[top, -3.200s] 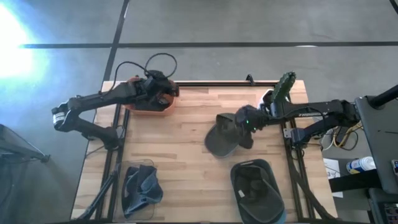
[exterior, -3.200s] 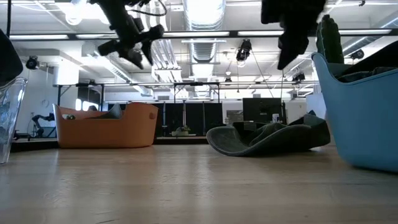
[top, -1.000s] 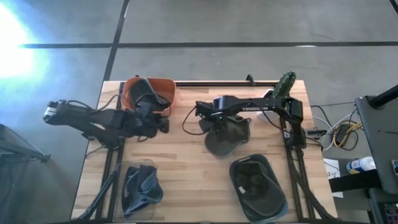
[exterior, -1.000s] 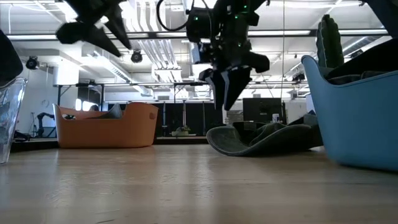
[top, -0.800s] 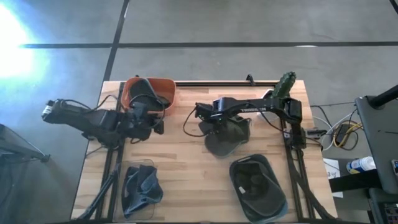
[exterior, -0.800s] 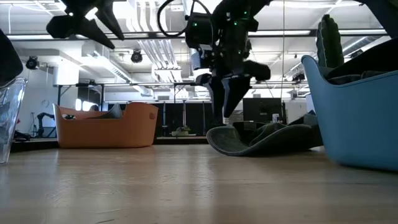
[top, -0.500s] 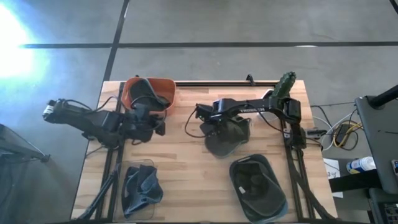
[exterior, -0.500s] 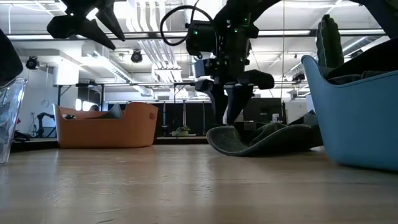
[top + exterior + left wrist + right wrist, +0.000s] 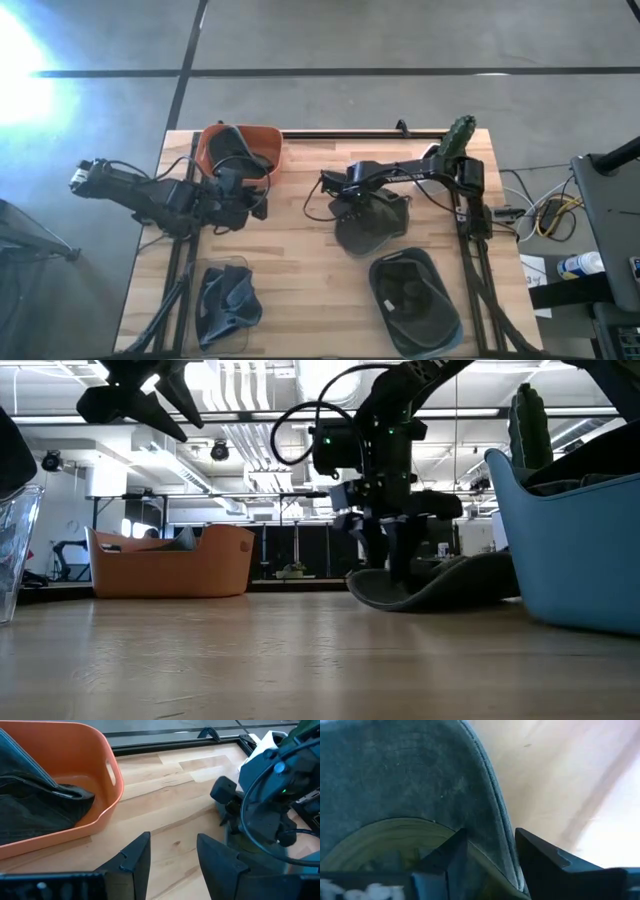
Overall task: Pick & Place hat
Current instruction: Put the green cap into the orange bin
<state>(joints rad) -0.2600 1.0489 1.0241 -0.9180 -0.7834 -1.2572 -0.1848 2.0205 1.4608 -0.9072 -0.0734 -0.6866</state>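
Observation:
A dark green cap lies on the table's middle right, seen low and flat in the low view. My right gripper stands over its left end, fingers down and open. In the right wrist view the brim's edge runs between the two fingers. My left gripper hangs open above the table in front of the orange basket, touching nothing. A dark cap lies inside that basket. My right gripper comes down from above onto the cap's brim at its left end. The open fingers stand on either side of the brim's edge, one over the dark brim and one outside. The cap rests on the table. Whether the pads press it I cannot tell.
A blue bin holding dark caps stands at the near right, close to the cap. A clear container with dark cloth sits at the near left. A cactus plant is at the far right corner. Bare wood lies between the arms.
My right gripper has come down from above the cap until its fingers reach the brim, drifting slightly toward the table's left. The cap's left end has slid a little to the right on the table.

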